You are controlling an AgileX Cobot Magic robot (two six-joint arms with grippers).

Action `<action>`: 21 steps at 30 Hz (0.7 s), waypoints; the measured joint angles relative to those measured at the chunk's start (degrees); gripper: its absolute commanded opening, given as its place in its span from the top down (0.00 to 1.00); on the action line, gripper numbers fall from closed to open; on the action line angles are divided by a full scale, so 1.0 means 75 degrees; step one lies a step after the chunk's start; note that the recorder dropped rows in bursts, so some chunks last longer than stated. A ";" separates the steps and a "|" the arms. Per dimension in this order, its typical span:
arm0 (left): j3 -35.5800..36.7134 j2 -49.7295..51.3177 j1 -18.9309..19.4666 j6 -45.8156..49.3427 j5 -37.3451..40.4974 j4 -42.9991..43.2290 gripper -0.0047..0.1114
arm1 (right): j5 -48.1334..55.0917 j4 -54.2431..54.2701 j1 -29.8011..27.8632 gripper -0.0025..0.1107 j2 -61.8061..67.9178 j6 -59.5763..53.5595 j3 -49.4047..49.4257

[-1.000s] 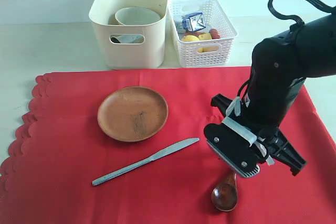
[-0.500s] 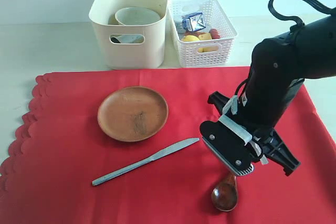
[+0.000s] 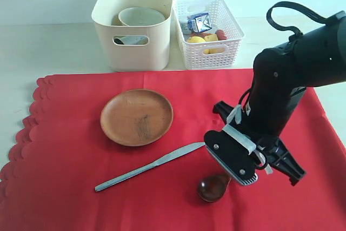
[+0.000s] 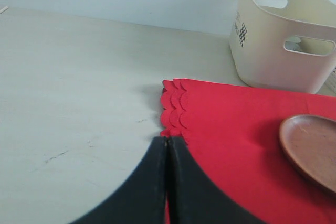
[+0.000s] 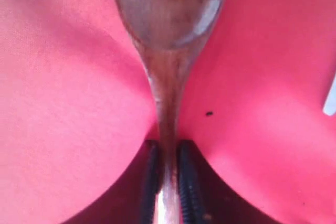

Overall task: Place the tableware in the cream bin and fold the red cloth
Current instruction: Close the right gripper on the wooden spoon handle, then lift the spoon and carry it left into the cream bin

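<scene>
Shifted leftward over the past second, the dark wooden spoon (image 3: pixel 212 189) is now sitting nearer the steel knife (image 3: pixel 150 166), carried there by the right gripper (image 3: pixel 238 178), which is leaning low over the red cloth (image 3: pixel 65 150). Only the right wrist view is showing the grip: the ribbed fingers (image 5: pixel 151 182) are pressing closed on the spoon's handle, its bowl pointing away over the fabric. Whether the bowl is touching the cloth is impossible to tell. The left gripper (image 4: pixel 167 182), out of the exterior view, is hovering with its jaws together and holding nothing at the cloth's scalloped edge. The round wooden plate (image 3: pixel 137 117) is lying on the cloth beyond the knife. Behind the cloth, the cream bin (image 3: pixel 135 52) is holding the white bowl (image 3: pixel 141 16), while the white lattice basket (image 3: pixel 227 41) beside it is holding a small carton (image 3: pixel 200 22) and yellow food items (image 3: pixel 203 40).
</scene>
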 measured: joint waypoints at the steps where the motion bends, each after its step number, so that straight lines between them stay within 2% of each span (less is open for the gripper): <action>1: 0.0000 0.0000 0.0000 0.0000 0.0000 0.0000 0.96 | 0.0022 0.0000 0.0000 0.98 0.0000 0.0000 0.0000; 11: 0.0000 0.0000 0.0000 0.0000 0.0000 0.0000 0.96 | -0.0200 0.0384 0.0000 0.98 -0.0805 0.0938 0.0016; 14: 0.0000 0.0000 0.0000 0.0000 0.0000 0.0000 0.96 | -0.0523 0.1271 0.0000 0.98 -0.1217 0.1000 0.0016; 21: 0.0000 0.0000 0.0000 0.0000 0.0000 0.0000 0.96 | -0.1805 0.4715 0.0029 0.98 -0.2151 0.1288 0.0027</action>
